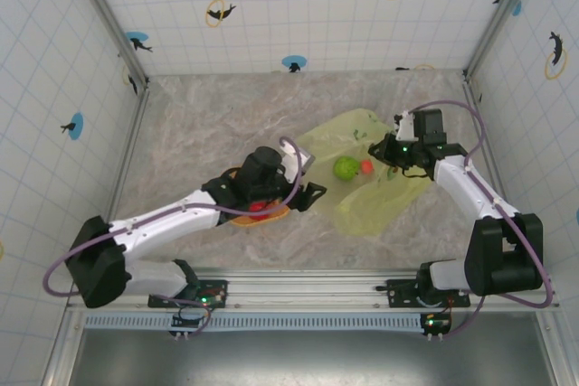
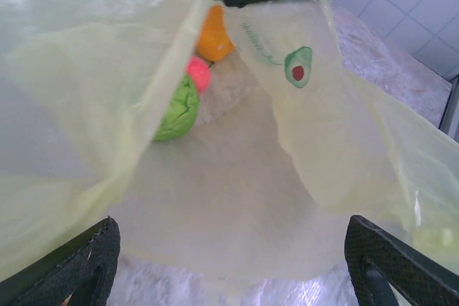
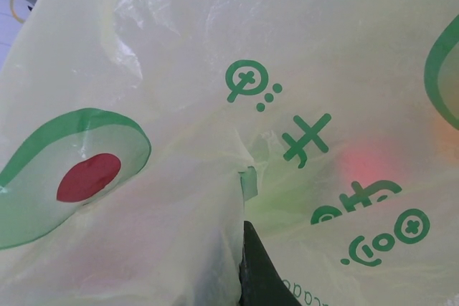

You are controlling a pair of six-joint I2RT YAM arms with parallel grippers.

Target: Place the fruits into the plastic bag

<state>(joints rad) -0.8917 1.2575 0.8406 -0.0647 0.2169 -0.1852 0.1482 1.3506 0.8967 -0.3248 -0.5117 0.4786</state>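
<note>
The yellow-green plastic bag (image 1: 380,194) lies right of centre, printed with avocados (image 2: 297,67). My right gripper (image 1: 387,153) is shut on its upper edge and holds the mouth up; one dark finger (image 3: 262,274) pinches the film (image 3: 179,234). Inside the bag lie a green fruit (image 1: 346,168), a pink-red one (image 1: 365,166) and an orange one (image 2: 214,34). Seen from the left wrist, the green fruit (image 2: 176,109) and the pink one (image 2: 199,74) sit deep inside. My left gripper (image 1: 310,194) stands open at the bag's mouth, with nothing between its fingertips (image 2: 79,266). A red fruit (image 1: 258,206) rests on the orange plate (image 1: 276,215) under the left arm.
Marbled table surface (image 1: 199,124) lies to the left and behind the bag. Tiled walls with metal corner posts (image 1: 109,15) close in the workspace. The bag's loose lower flap (image 2: 215,198) spreads flat in front of my left gripper.
</note>
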